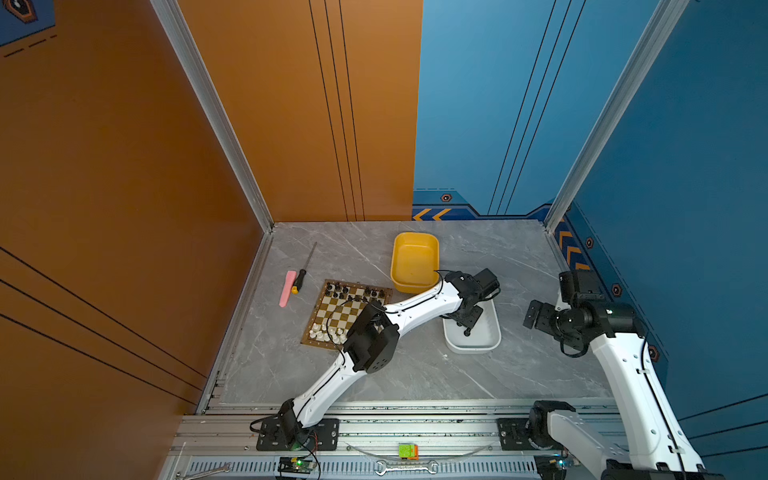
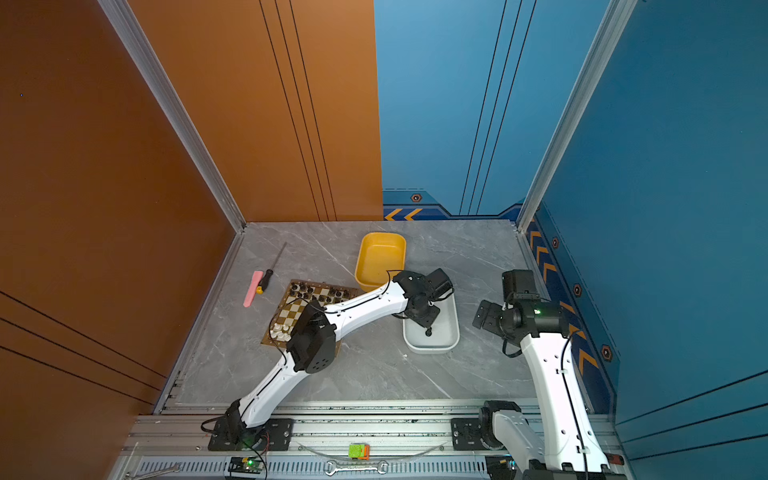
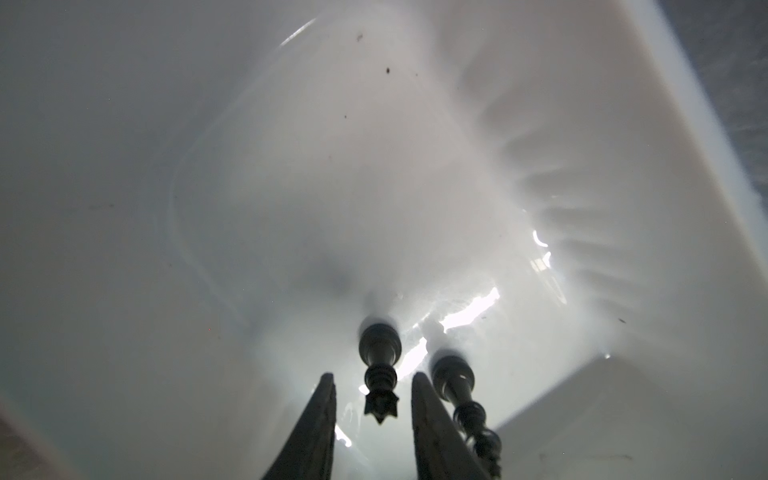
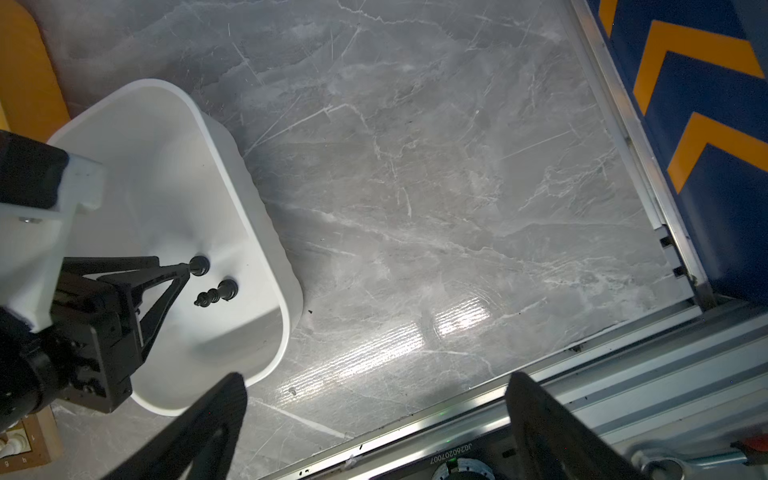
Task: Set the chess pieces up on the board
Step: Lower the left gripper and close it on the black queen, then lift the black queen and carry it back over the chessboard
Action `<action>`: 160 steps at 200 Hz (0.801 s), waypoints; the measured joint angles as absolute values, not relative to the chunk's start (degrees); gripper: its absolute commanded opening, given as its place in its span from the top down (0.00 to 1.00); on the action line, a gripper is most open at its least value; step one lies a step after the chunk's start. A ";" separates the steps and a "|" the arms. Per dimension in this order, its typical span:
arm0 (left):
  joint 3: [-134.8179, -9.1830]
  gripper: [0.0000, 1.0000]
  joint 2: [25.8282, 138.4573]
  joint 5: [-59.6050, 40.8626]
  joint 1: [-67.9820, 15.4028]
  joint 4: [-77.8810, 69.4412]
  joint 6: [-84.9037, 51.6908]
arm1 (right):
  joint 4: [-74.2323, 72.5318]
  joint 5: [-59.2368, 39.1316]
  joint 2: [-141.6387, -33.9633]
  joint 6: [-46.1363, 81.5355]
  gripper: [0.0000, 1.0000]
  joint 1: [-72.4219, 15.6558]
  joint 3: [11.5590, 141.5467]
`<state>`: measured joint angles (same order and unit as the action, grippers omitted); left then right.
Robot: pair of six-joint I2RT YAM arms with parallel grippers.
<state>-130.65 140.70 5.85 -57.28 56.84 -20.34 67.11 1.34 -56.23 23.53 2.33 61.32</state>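
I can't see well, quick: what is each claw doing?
Left claw: open around a black chess piece, not gripping.
Right claw: open, empty.

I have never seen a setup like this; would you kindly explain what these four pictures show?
Two robot arms stand at a grey table. Two pictures look down from overhead; the other two come from cameras on the arms' wrists. On the table lie a chessboard with pieces at both ends, a yellow tub, a white tub, a screwdriver and a pink strip. The left claw reaches into the white tub and straddles one black piece, not yet clamped; a second black piece lies beside it. The right claw hangs open over the table, empty.
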 measured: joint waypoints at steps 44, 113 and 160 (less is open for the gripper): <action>-130.98 0.77 141.58 5.43 -57.10 56.84 -20.16 | 67.11 1.34 -56.23 23.35 0.00 2.33 61.32; -131.20 0.86 142.37 4.89 -56.84 56.84 -19.73 | 67.11 1.37 -56.23 23.35 0.00 2.33 61.32; -131.20 0.90 142.21 5.06 -56.14 56.84 -19.27 | 67.09 1.37 -56.31 23.35 0.00 2.33 61.32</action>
<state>-131.20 142.21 5.06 -56.14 56.84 -19.27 67.09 1.37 -56.31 23.35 2.33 61.32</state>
